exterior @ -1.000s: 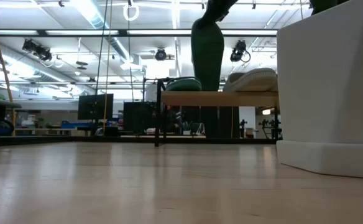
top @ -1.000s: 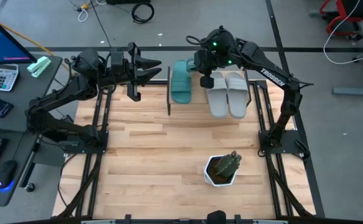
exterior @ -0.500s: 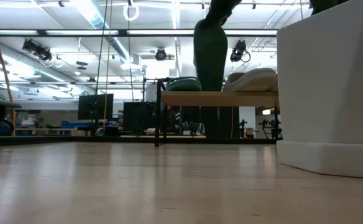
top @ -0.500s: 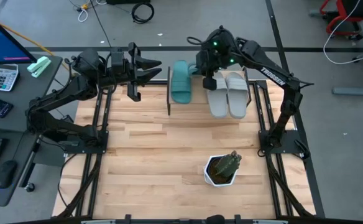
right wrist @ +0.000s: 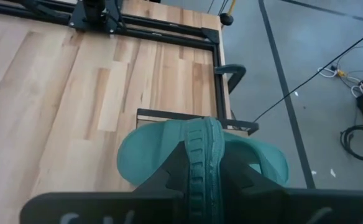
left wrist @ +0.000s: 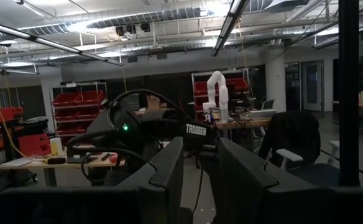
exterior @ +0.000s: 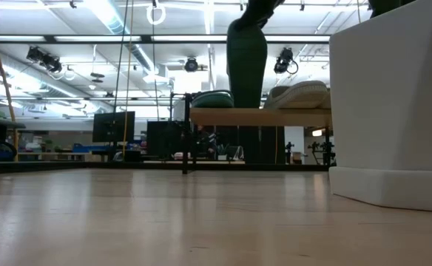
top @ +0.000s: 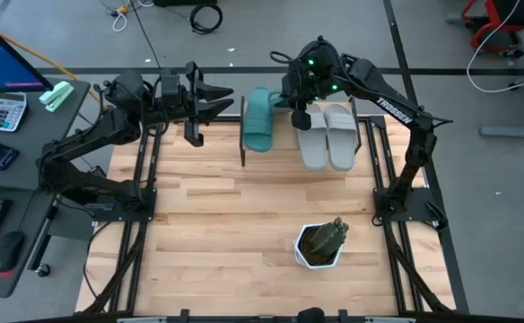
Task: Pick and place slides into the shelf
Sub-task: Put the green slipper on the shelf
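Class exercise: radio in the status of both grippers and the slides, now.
Right gripper shut on teal slide, above the shelf. Grey pair shelved. Left gripper idle, partly open. Nothing blocking.

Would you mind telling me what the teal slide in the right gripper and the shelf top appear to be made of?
The teal slide looks like soft moulded foam or rubber with a matte finish: its edge shows moulded ridges and no seams. It sits shut between the right gripper fingers. The shelf top looks like pale unpainted wood, a flat light plank on thin black legs, probably metal.
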{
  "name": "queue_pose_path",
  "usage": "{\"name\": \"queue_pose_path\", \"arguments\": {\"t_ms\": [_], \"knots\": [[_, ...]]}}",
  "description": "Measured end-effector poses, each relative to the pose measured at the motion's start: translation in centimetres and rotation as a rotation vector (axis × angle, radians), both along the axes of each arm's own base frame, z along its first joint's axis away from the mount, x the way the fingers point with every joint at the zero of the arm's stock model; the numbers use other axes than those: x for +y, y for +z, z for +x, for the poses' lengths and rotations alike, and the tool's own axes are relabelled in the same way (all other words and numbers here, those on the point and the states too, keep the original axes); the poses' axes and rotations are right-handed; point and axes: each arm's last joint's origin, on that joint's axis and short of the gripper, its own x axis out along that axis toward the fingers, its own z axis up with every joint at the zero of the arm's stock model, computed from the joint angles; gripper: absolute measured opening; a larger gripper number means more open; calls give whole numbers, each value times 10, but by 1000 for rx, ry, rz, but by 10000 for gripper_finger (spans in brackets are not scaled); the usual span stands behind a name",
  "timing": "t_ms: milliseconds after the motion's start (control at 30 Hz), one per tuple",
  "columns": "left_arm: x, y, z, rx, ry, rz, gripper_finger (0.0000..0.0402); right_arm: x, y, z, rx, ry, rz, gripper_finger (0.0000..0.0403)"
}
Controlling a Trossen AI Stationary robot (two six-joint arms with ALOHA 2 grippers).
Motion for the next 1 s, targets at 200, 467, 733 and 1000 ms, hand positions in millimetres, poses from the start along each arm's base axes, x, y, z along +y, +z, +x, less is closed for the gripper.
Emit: {"name": "queue_pose_path", "arguments": {"t_ms": [200, 467, 733, 1000], "knots": [[0, 0, 0, 1, 0, -1, 107, -4, 0, -2, -1, -11, -10, 41], [0, 0, 0, 1, 0, -1, 107, -7, 1, -3, 13, -26, -59, 41], [0, 0, 0, 1, 0, -1, 107, -8, 1, -4, 25, -41, -96, 41], [0, -1, 0, 5, 0, -2, 107, -10, 3, -3, 27, -68, -164, 41]]}}
